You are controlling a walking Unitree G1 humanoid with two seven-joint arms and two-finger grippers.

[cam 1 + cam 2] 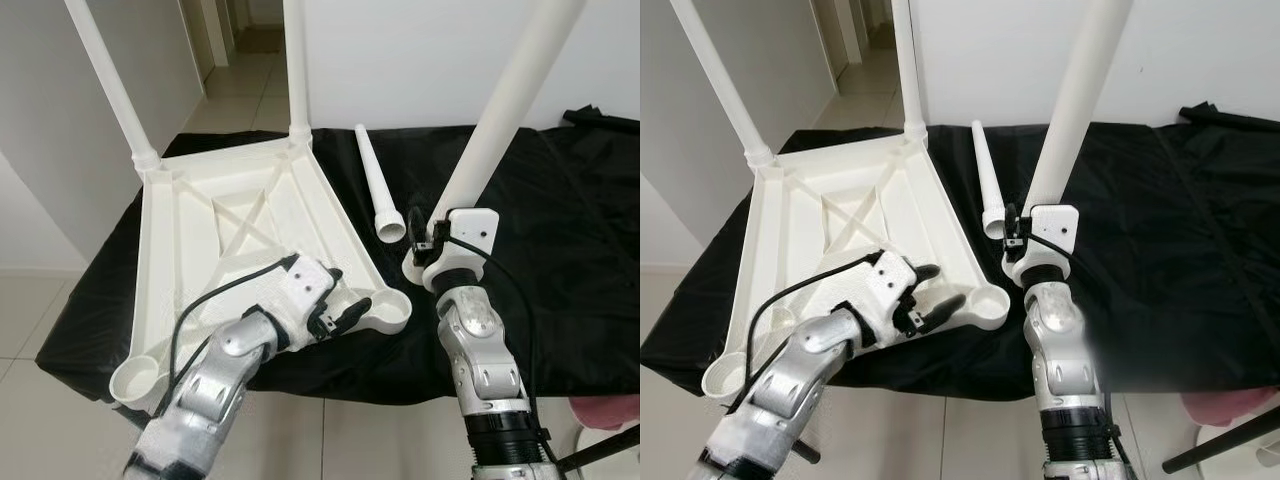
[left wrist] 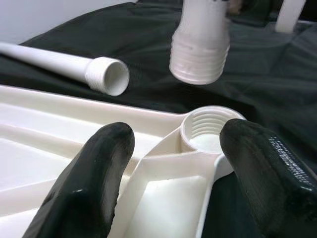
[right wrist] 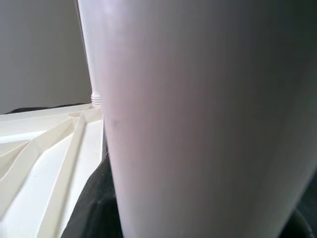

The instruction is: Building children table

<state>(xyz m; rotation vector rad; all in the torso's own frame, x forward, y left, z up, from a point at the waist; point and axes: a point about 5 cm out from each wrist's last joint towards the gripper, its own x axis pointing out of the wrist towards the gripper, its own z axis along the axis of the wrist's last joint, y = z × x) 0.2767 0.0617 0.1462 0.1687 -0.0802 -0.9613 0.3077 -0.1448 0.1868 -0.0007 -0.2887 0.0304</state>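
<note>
We are working over a worktop covered by a black cloth [image 1: 560, 230], where the white plastic children's tabletop [image 1: 245, 235] is lying upside down so its ribbed underside and corner sockets face us. Two white plastic legs [image 1: 110, 85] are already standing upright in the far corner sockets.

Our right gripper [image 1: 428, 240] is clenching its fingers around a third white tapered leg [image 1: 505, 110], holding it nearly upright with its threaded end hanging just above and slightly beside the near threaded socket [image 2: 205, 136], not yet touching it. We judge it is held that way so the threads can drop in and be turned.

Our left gripper [image 1: 335, 315] is moving with its fingers [image 2: 94, 173] spread apart above the tabletop near that corner; it is not closing on anything.

A fourth white leg [image 1: 378, 180] is lying loose on the cloth just beside the tabletop's edge, waiting for the round empty socket [image 1: 135, 378] at the near left corner.
</note>
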